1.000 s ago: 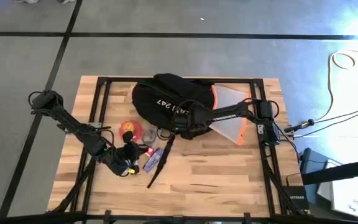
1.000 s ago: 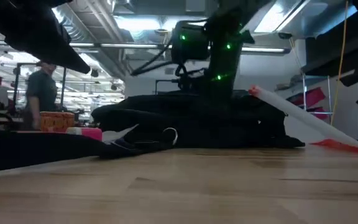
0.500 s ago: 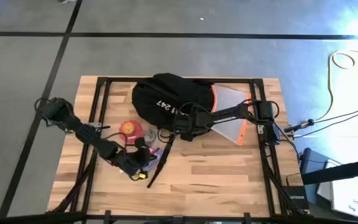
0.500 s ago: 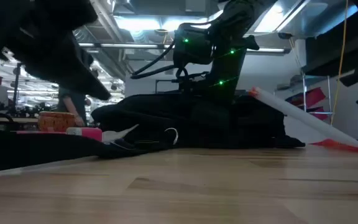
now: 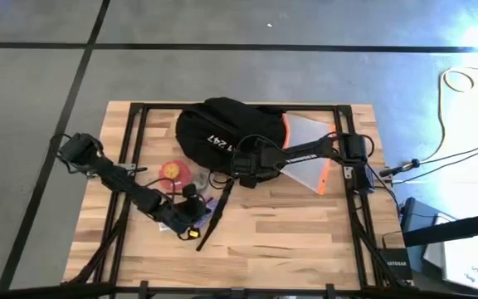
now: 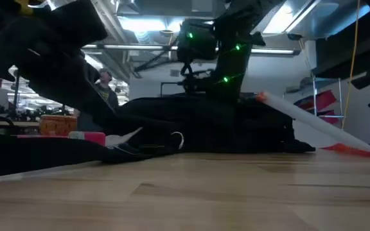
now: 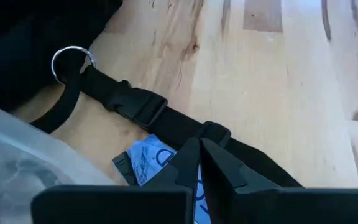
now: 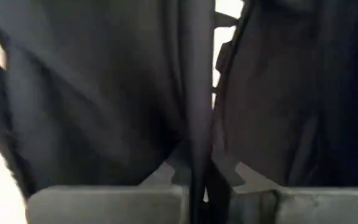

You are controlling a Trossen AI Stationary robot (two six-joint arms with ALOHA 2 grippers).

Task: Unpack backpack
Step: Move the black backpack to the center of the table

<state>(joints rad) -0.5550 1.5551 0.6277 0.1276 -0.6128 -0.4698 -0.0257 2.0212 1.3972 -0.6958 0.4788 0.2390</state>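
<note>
While my right jaws (image 5: 241,164) pinch a fold of the limp, sagging backpack (image 5: 222,130); my left jaws (image 7: 199,154) hover closed over its strap (image 7: 143,107); I'd grab seams.

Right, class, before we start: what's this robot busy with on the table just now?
It is unpacking a black backpack lying on the wooden table. The right gripper is shut on the backpack's fabric at its front edge. The left gripper, fingers closed, sits low over a black strap and a blue-printed packet. A red round item already lies out beside the bag.
</note>
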